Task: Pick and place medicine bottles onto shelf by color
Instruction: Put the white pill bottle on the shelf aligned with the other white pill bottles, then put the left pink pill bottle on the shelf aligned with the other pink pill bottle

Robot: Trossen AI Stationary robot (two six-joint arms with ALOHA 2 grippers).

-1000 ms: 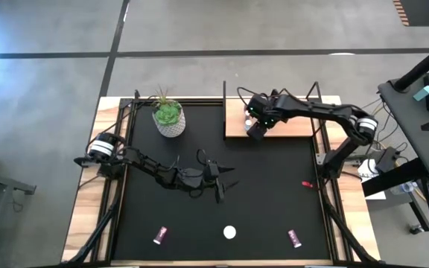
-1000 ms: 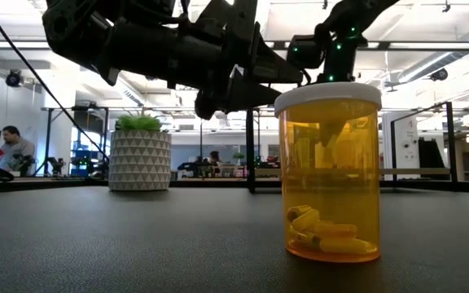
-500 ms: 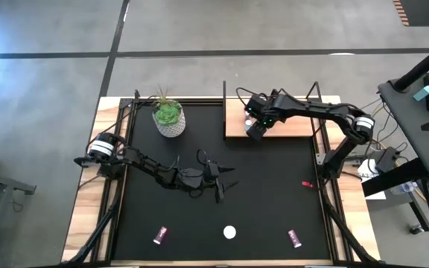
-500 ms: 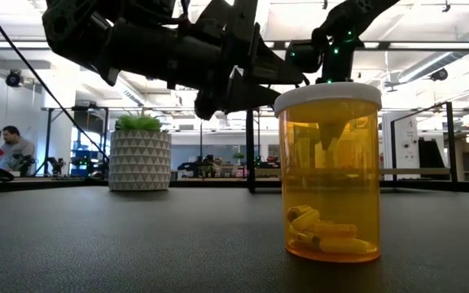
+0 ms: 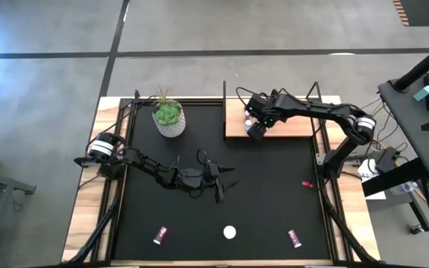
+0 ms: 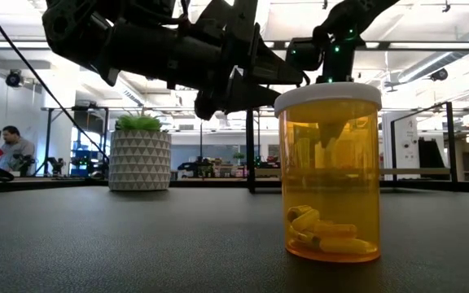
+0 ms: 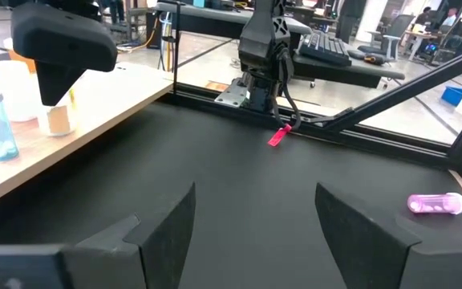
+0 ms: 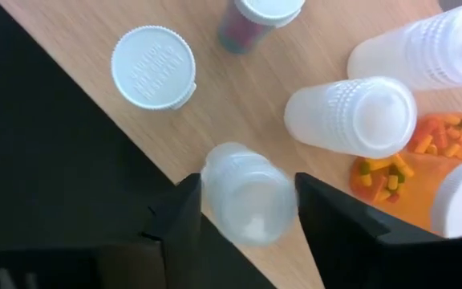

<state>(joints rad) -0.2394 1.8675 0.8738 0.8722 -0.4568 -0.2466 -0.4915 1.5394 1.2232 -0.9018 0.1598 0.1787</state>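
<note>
My right gripper hangs over the left end of the light-wood shelf, with a white medicine bottle between its fingers. Several other bottles stand on the shelf, among them a white-capped one and two white ones. An orange bottle stands beside them. My left gripper hovers open over the middle of the black mat, touching nothing. On the mat near the front edge, an orange white-capped bottle stands on its base and two pink bottles lie on their sides. My right gripper has the white bottle's side walls between its two fingers, with no gap showing on either side. The fingers come steeply from above. The bottle stands upright under them at the shelf's edge; its body hides whether its base is on the board.
A white pot with a green plant stands at the mat's far left. A small red piece lies near the mat's right edge. Black upright posts rise at the shelf's ends. People and desks show beyond the table.
</note>
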